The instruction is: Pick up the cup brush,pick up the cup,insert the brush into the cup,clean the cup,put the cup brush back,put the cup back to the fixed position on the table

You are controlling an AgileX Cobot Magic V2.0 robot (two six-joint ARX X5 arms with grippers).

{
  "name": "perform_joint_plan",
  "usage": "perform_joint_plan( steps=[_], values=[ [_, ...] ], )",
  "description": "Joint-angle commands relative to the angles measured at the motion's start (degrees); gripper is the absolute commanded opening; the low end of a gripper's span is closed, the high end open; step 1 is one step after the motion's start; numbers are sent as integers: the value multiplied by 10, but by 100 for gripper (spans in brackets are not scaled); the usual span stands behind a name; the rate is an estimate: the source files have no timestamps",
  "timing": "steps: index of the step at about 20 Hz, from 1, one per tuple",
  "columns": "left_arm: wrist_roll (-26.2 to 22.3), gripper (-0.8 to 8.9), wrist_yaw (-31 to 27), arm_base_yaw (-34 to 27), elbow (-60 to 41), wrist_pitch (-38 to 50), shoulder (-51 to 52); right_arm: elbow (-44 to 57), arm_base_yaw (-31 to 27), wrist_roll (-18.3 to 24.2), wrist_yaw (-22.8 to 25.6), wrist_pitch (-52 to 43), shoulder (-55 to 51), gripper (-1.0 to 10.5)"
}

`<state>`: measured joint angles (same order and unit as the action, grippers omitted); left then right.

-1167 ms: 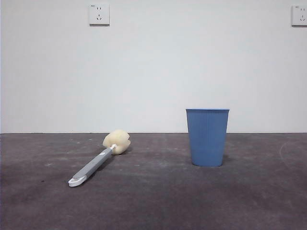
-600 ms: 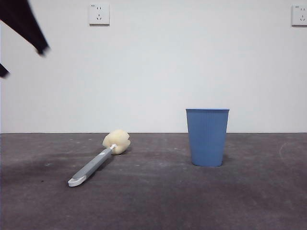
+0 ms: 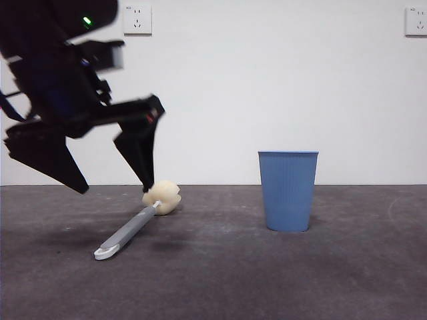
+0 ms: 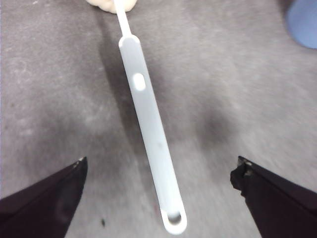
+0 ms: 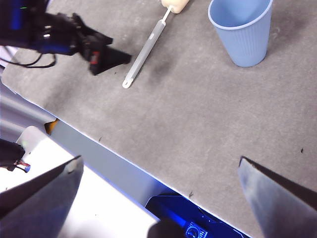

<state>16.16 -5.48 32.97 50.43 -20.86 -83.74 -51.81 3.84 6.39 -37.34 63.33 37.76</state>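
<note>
The cup brush [image 3: 127, 232] lies flat on the table [image 3: 267, 280], its cream sponge head [image 3: 162, 197] toward the wall and its white tip toward the front. My left gripper [image 3: 113, 189] hangs open just above the grey handle [image 4: 151, 129], one jaw on each side and neither touching it. To the right the blue ribbed cup [image 3: 288, 191] stands upright and apart. My right gripper [image 5: 160, 159] waits open, high over the table's near edge, looking down on the cup [image 5: 241, 29], the brush [image 5: 146, 49] and the left gripper [image 5: 106, 59].
A white wall with two sockets [image 3: 137, 20] stands behind the table. The right wrist view shows the table's near edge [image 5: 99, 144] with a pale surface and blue-lit equipment below it.
The left arm has come in from the upper left and dropped over the brush handle. Brush and cup have not moved.
</note>
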Motion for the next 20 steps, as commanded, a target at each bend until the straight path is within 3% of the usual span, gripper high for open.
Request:
perform_joint_plan(
  steps=[1, 10, 12, 17, 20],
  values=[
    [9, 498, -4, 5, 12, 7, -37, -1, 1, -5, 0, -5, 1, 554],
    [38, 484, -20, 23, 14, 12, -95, -1, 1, -5, 0, -5, 1, 554],
    [39, 365, -19, 26, 14, 8, -95, -1, 1, -5, 0, -5, 1, 554],
    [64, 357, -18, 31, 14, -22, -107, -1, 1, -6, 0, -5, 1, 554],
    [64, 184, -15, 31, 14, -23, -107, -1, 1, -9, 0, -5, 1, 554]
  ],
)
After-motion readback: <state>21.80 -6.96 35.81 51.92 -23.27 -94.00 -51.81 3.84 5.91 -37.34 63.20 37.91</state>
